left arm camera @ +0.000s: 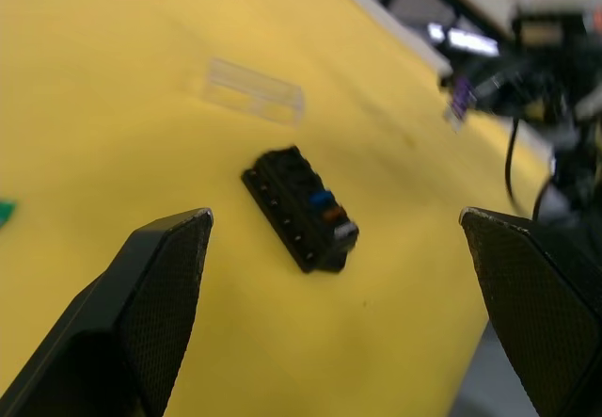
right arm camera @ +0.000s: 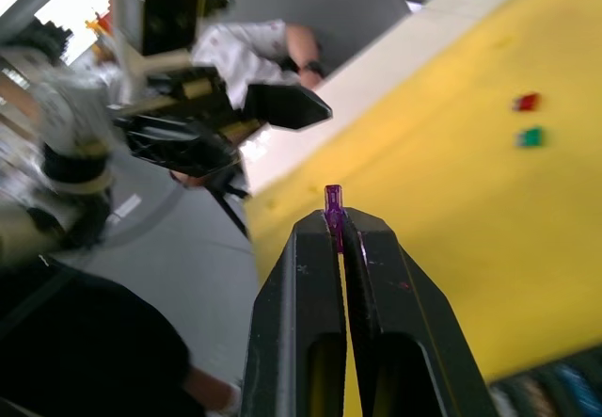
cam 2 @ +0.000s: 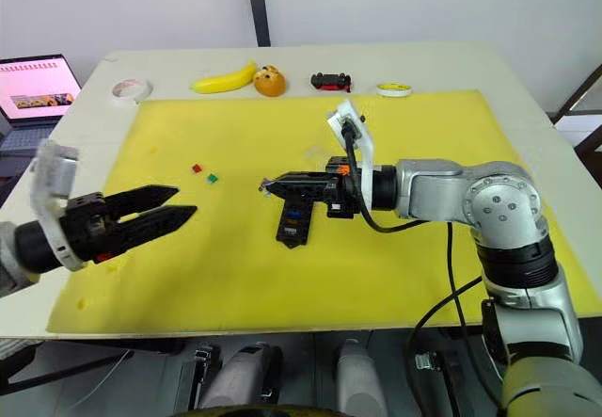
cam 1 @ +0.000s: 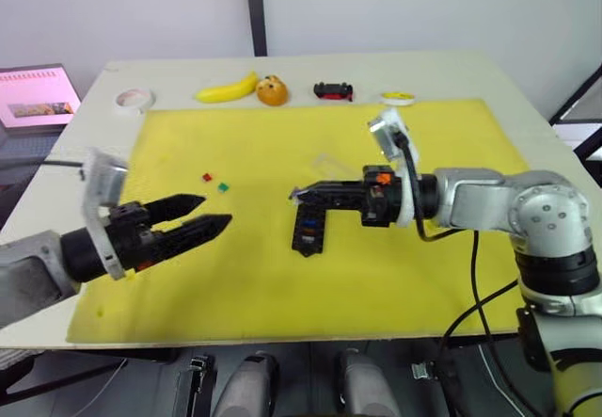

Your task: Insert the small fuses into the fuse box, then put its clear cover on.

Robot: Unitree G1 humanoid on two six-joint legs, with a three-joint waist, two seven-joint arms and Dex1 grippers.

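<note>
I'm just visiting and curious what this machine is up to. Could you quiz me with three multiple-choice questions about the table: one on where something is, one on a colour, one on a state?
1. The clear cover lies:
A. on the yellow mat
B. on the fuse box
C. in the left gripper

2. The fuse in the right gripper is:
A. red
B. purple
C. green

3. The left gripper is:
A. open
B. shut on a fuse
C. shut on the cover

Answers: 1 A, it lies on the mat apart from the fuse box. 2 B, the purple fuse sticks out of the shut jaws. 3 A, its jaws stand wide apart.
</note>
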